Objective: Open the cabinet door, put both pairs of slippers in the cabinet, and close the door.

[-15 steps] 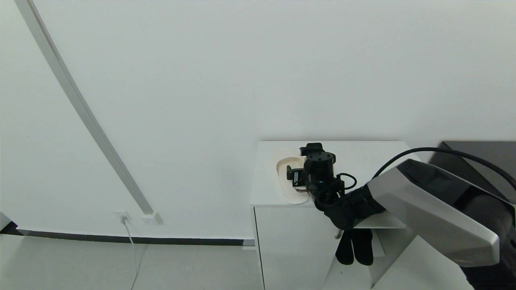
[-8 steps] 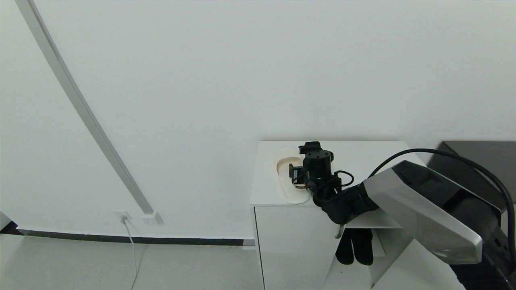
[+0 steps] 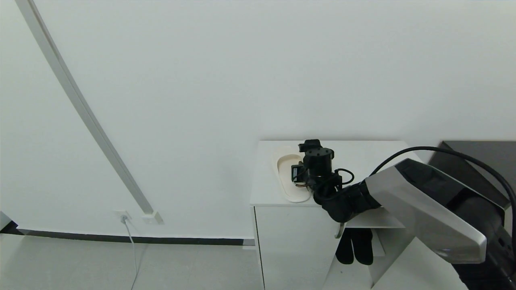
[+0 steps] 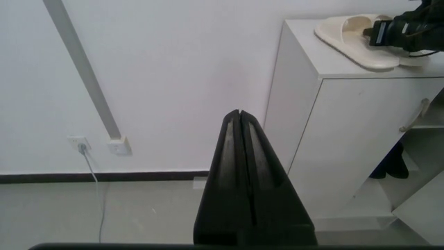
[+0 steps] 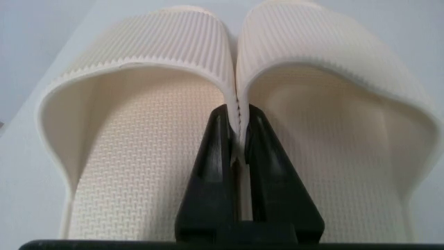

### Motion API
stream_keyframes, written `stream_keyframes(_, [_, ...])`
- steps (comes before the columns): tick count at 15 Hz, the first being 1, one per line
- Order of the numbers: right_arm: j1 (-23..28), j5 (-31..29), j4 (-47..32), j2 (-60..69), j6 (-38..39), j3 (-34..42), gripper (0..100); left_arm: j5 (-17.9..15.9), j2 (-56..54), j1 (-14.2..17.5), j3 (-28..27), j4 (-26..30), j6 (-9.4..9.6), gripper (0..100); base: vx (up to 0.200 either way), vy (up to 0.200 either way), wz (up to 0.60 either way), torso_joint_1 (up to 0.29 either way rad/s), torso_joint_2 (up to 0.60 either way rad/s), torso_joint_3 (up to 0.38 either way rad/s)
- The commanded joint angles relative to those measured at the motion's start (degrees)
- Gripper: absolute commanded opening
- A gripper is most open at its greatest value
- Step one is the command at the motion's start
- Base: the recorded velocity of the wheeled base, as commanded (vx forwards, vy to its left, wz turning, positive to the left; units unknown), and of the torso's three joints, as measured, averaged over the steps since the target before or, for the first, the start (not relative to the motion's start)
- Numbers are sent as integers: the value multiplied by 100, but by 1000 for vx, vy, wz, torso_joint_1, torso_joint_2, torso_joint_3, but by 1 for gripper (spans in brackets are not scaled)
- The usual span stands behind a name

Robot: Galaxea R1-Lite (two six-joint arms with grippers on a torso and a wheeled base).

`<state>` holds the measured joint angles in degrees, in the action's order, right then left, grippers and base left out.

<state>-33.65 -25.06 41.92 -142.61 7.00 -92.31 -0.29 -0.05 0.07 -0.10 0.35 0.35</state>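
A pair of cream slippers [image 5: 139,146] lies side by side on top of the white cabinet [image 3: 290,245], near its left edge. My right gripper [image 5: 239,132] is shut on the two inner edges where the slippers [image 3: 286,181] meet. A pair of black slippers [image 3: 354,246] stands in the cabinet's open right compartment, under a shelf. My left gripper [image 4: 240,121] is shut on nothing and hangs low in front of the wall, left of the cabinet [image 4: 347,132]. The left wrist view catches the cream slippers [image 4: 354,40] and the right gripper [image 4: 409,31] at its far corner.
A white panel [image 3: 407,270] slants out at the cabinet's lower right. A metal handle [image 3: 340,231] sticks out of the shut left door. A wall socket with a cable [image 3: 123,219] and a grey slanted duct [image 3: 80,108] are on the wall to the left. A dark surface [image 3: 479,155] lies right of the cabinet.
My right gripper, shut on the cream slippers, has shifted slightly toward the wall, and the slippers moved with it. The left gripper shows no earlier frame.
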Motion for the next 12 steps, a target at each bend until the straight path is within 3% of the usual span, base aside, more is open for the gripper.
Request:
stream_keyframes(1, [-10,89,18,681,3,398,0,3,5,1,1,0,0,0,0,0,0,0,0,0])
stream_keyframes(4, [-72,608,26,1850,-5,1505,0,3,5,1,1,0,-18,0,0,0,0,0,0,0])
stream_keyframes(7, [-160,1408,457,3213,-454,3193,0,3,5,1,1,0,-18,0,0,0,0,0,0,0])
stream_keyframes(12, [-415,1671,773,4505,-779,4757,0,-6,5,1,1,0,-18,0,0,0,0,0,0,0])
